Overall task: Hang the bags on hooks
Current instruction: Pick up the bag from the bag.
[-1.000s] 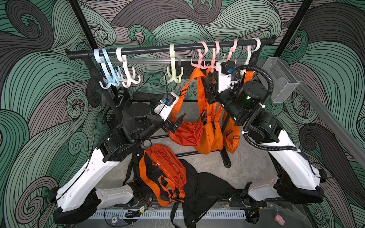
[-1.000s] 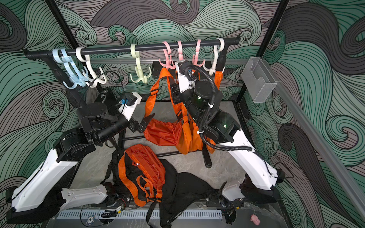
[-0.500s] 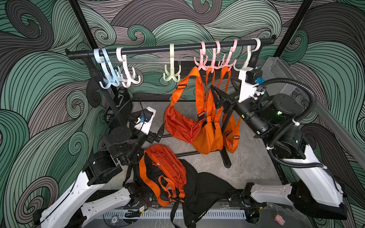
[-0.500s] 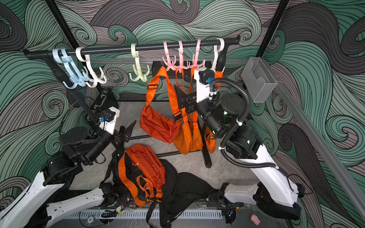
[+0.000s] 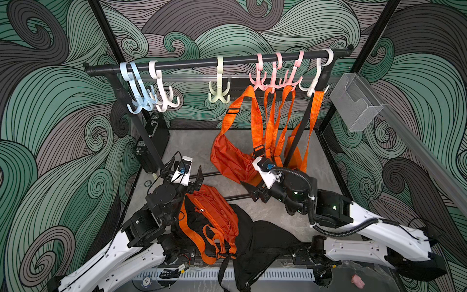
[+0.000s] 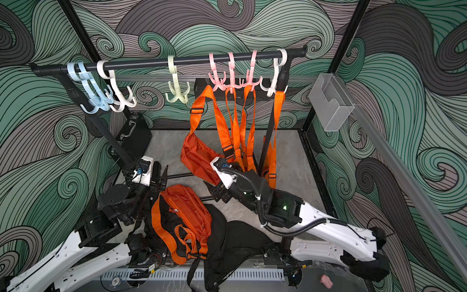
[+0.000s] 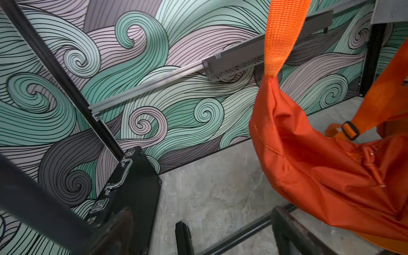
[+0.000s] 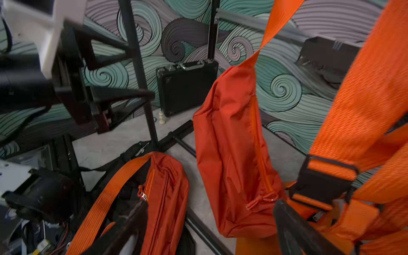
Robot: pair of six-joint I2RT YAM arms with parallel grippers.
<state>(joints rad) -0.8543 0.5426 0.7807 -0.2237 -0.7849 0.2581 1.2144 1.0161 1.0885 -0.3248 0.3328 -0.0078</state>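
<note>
We see the orange bag [image 5: 231,158] hanging by its strap from a pink hook [image 5: 258,82] on the rail [image 5: 187,64]. Right gripper [image 5: 252,192] just beside it, jaws apart, empty. Left gripper [image 5: 195,180] wide apart, empty, near 1 more floor bag [image 5: 214,212].

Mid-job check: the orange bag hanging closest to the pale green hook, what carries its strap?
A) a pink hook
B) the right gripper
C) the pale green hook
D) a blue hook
A: in both top views the orange bag has its strap looped over the pink hook nearest the pale green hook, which hangs bare.
</note>
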